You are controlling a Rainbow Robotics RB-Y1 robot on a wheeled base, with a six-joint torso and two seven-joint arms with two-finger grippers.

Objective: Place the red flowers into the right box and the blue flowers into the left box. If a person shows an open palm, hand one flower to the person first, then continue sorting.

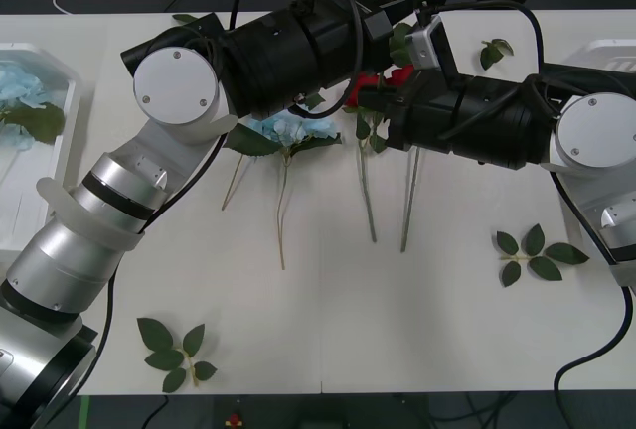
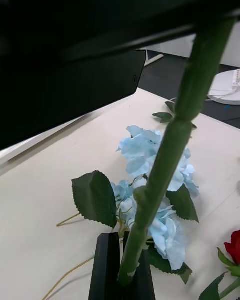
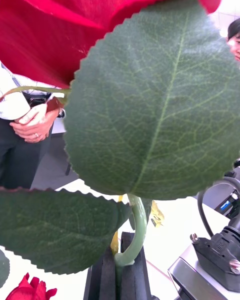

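1. Above the table's (image 1: 328, 290) middle, a red rose (image 3: 75, 25) is held up off the surface. The left gripper (image 3: 122, 262) is clamped high on its stem, with a broad leaf just above the black fingers.
2. The right gripper (image 2: 125, 262) is closed on a green stem (image 2: 170, 145) that rises steeply. I cannot tell whether it belongs to that same rose.
3. Two more red blooms (image 1: 397, 76) show at the far middle between the crossed arms, near two long stems that lie toward the robot.
4. Just beside them, on the robot's left, a blue flower (image 1: 293, 131) lies on the table.
5. Progress: the left box (image 1: 55, 166) at the left edge already holds a blue flower (image 1: 20, 83). The right box (image 1: 604, 52) shows a corner only, so its contents cannot be judged. I judge the sorting partly done, with at least one blue and several red flowers left.
6. Room: both forearms cross tightly over the flowers, so the middle is crowded. The near half of the table is open, apart from loose leaf sprigs (image 1: 537, 255) near the front corners. Both boxes sit well apart, at opposite edges.
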